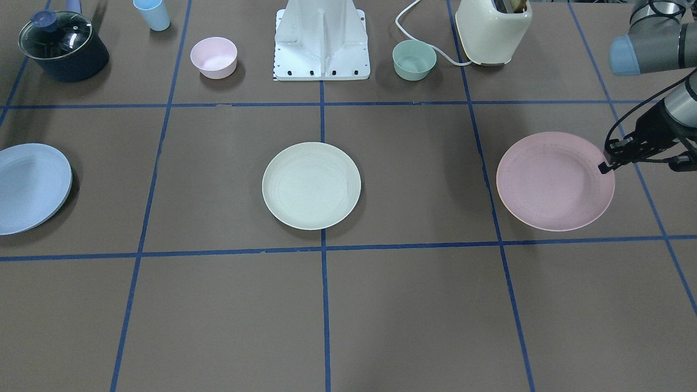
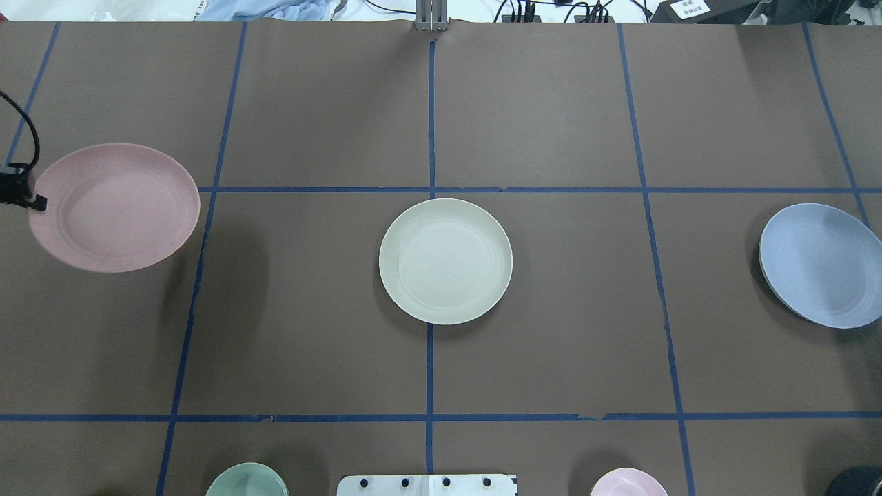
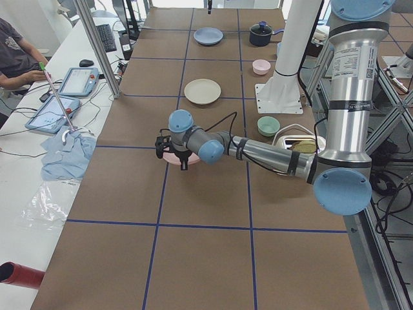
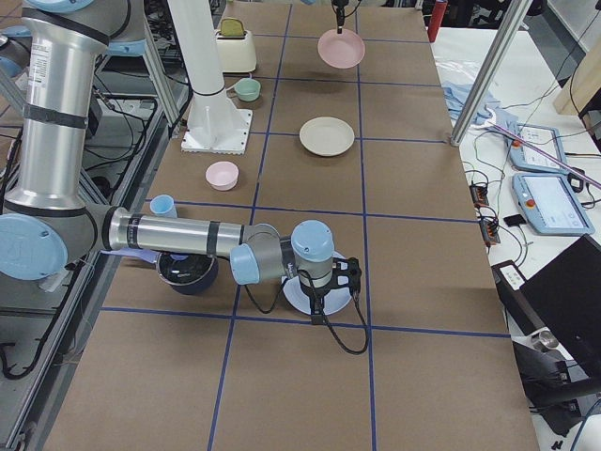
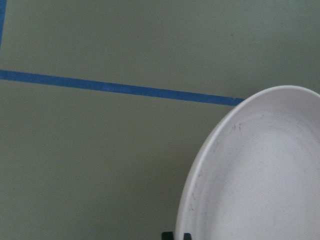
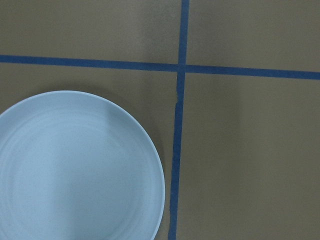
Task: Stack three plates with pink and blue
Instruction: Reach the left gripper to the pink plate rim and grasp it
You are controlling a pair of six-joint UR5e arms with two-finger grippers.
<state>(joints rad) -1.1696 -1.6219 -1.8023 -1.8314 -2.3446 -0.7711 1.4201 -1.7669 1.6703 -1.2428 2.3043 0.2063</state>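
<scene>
The pink plate [image 1: 552,182] is at my left side and its shadow lies offset, so it hangs well above the table [image 2: 551,331]. My left gripper [image 1: 604,167] is shut on its outer rim; it also shows in the overhead view [image 2: 34,201], and the fingertips [image 5: 177,235] show at the plate's edge [image 5: 260,175]. The cream-white plate [image 1: 311,185] lies flat at the table's centre. The blue plate [image 2: 823,265] is at my right side. My right gripper [image 4: 317,299] is over the blue plate's edge; I cannot tell whether it is open or shut. The right wrist view shows the blue plate [image 6: 75,170] but no fingers.
Along the robot's side stand a dark pot with a glass lid [image 1: 62,46], a light-blue cup [image 1: 152,13], a small pink bowl [image 1: 213,57], the white robot base [image 1: 321,38], a green bowl [image 1: 414,60] and a cream toaster [image 1: 493,30].
</scene>
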